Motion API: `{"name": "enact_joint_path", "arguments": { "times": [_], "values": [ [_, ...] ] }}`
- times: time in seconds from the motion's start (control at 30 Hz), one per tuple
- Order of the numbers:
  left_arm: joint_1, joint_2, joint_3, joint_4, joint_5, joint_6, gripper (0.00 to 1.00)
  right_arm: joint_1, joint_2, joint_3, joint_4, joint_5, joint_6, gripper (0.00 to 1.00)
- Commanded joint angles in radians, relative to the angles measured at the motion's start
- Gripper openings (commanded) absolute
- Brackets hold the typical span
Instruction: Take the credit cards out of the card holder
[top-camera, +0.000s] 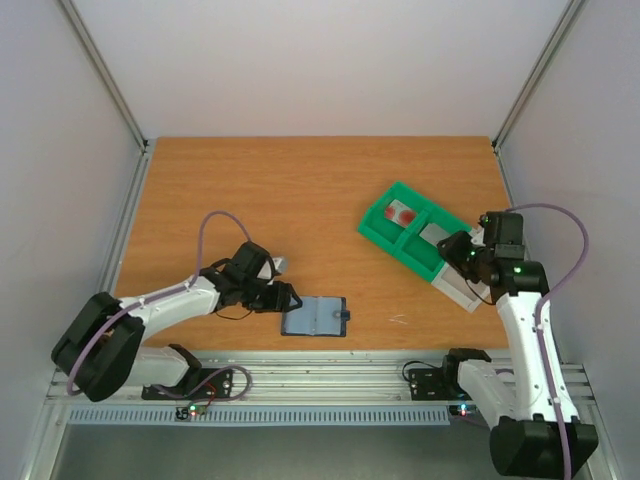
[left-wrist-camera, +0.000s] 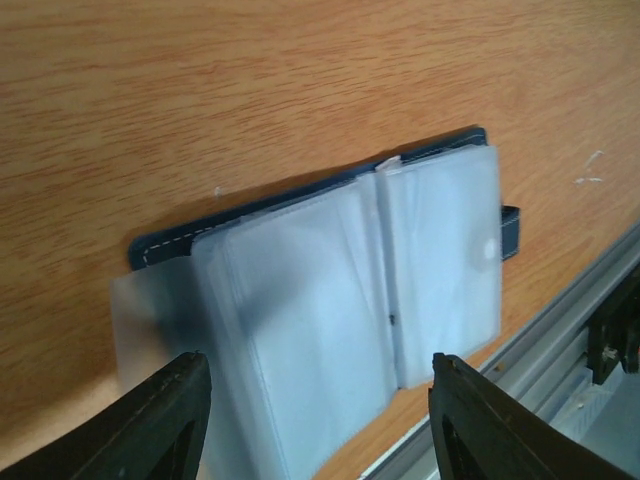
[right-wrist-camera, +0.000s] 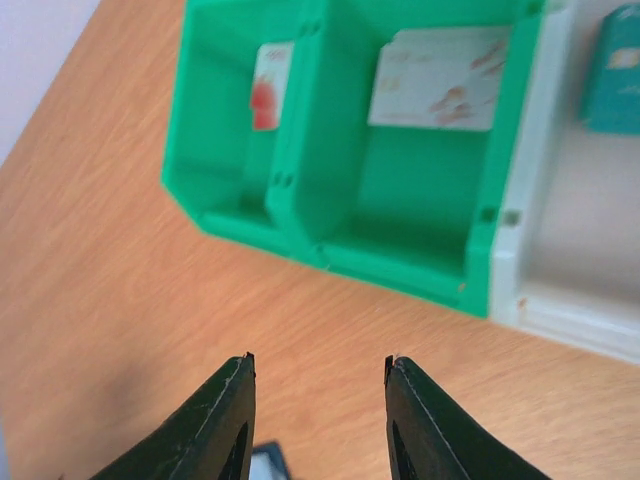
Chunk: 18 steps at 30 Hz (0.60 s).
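A: Left side first. What is the left claw (left-wrist-camera: 318, 375) doing?

B: It is hanging low over the table (top-camera: 300, 190), near the front edge. Its jaws are standing partly apart and gripping nothing. The two dark fingers (left-wrist-camera: 160, 420) are sitting over the near edge of the card holder (left-wrist-camera: 330, 280). I cannot tell whether they are touching it.

A: And the card holder itself?

B: It is lying open and flat on the table, just right of that claw, with the slate-blue cover underneath. The cloudy plastic sleeves (left-wrist-camera: 300, 320) are facing up. I cannot tell whether a card is sitting inside them. The little dark tab (left-wrist-camera: 510, 232) is sticking out from the right edge.

A: Moving right?

B: The green tray (right-wrist-camera: 330, 230) is sitting at an angle, well apart from the holder. Two credit cards (right-wrist-camera: 440, 80) are lying in it, one per compartment, and the left one is showing a red blotch. A white tray (right-wrist-camera: 560, 290) is touching the green tray's right side, with a teal card (right-wrist-camera: 612, 70) lying in it.

A: The right claw (right-wrist-camera: 320, 365)?

B: It is hovering above the trays. Its jaws are standing moderately apart and holding nothing.
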Motion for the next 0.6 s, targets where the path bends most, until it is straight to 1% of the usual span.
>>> {"name": "enact_joint_path", "arguments": {
  "times": [0.0, 0.13, 0.23, 0.33, 0.47, 0.57],
  "values": [
    [0.005, 0.062, 0.015, 0.061, 0.0, -0.022, 0.61, 0.111, -0.031, -0.033, -0.009, -0.042, 0.091, 0.37],
    [0.005, 0.084, 0.0, 0.099, 0.015, -0.034, 0.59, 0.283, -0.015, -0.06, 0.024, -0.011, 0.131, 0.38],
    [0.005, 0.098, -0.008, 0.129, 0.027, -0.045, 0.51, 0.398, -0.004, -0.087, 0.056, 0.015, 0.176, 0.38],
    [0.005, 0.118, -0.008, 0.138, 0.04, -0.054, 0.46, 0.55, 0.016, -0.124, 0.102, 0.066, 0.231, 0.38],
    [0.005, 0.132, -0.019, 0.163, 0.062, -0.08, 0.43, 0.749, 0.073, -0.175, 0.18, 0.166, 0.331, 0.38],
    [0.005, 0.13, -0.022, 0.177, 0.083, -0.093, 0.34, 0.881, 0.168, -0.201, 0.259, 0.227, 0.39, 0.38]
  ]
}}
